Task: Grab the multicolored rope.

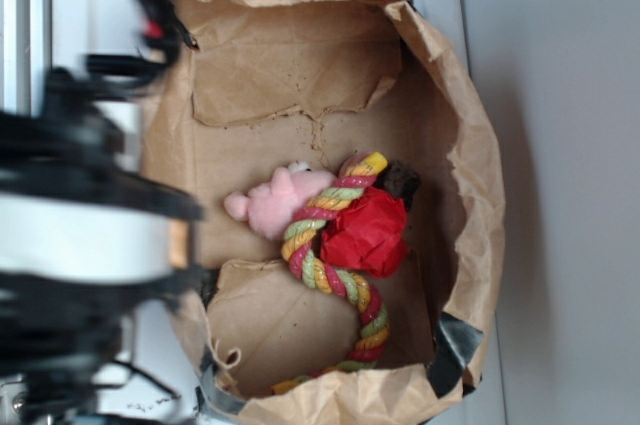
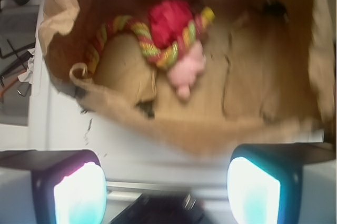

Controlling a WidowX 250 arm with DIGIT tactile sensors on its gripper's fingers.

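The tool (image 2: 166, 187) stood wide open with nothing between its two glowing pads (image 2: 80, 195), hanging outside the paper bag (image 1: 470, 160), low at six o'clock in the wrist view and well apart from the contents. In the exterior view the arm was a blurred dark mass at nine o'clock, beside the bag's torn brown rim.

Inside, on the bag's floor, the multicolored rope (image 1: 330, 275) lay in a curve. One end sat near the centre, touching the pink plush toy (image 1: 278, 203) at its three o'clock side; the rope wrapped around the red crumpled lump (image 1: 368, 233) and trailed off toward six o'clock by the bag's wall. A small dark object (image 1: 402, 181) sat just beyond the lump at one o'clock.

By the look of it, the task had barely begun: nothing was grasped and the tool had not yet crossed the rim. What remained was to reach into the bag, come down over a free stretch of rope clear of toy and lump, and close.
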